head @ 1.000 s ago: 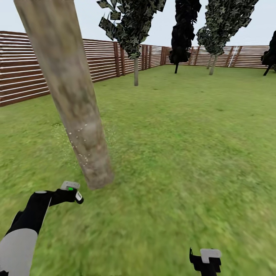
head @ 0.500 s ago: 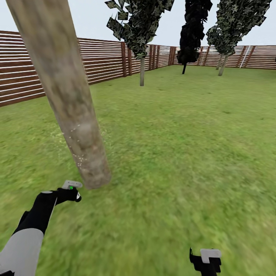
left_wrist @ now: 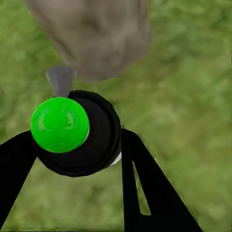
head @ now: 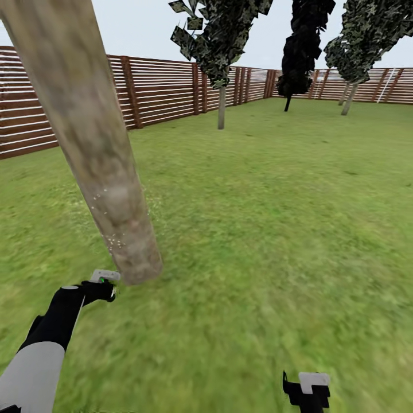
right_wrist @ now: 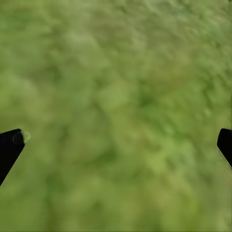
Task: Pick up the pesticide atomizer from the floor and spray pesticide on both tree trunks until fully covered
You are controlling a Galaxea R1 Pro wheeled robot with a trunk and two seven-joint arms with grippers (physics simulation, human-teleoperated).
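Head view first: I see a grass lawn (head: 275, 229) ringed by a brown slat fence (head: 160, 89) under a pale sky. A thick pale trunk (head: 97, 149) leans up at my left, with whitish spray specks (head: 109, 238) on its lower part. My left gripper (head: 103, 287) sits just beside the trunk's foot, clamped on the sprayer (head: 106, 279). My right gripper (head: 307, 390) hangs low over the grass. Farther off stand a second pale-trunked tree (head: 221, 106) by the fence and a black tree (head: 298, 57).

Left wrist view: black fingers (left_wrist: 145, 183) flank the sprayer's black body, its green cap (left_wrist: 60, 124) and grey nozzle (left_wrist: 60, 79) facing the trunk base (left_wrist: 96, 38).

Right wrist view: fingertips (right_wrist: 9, 147) stand wide apart over blurred grass (right_wrist: 116, 116).
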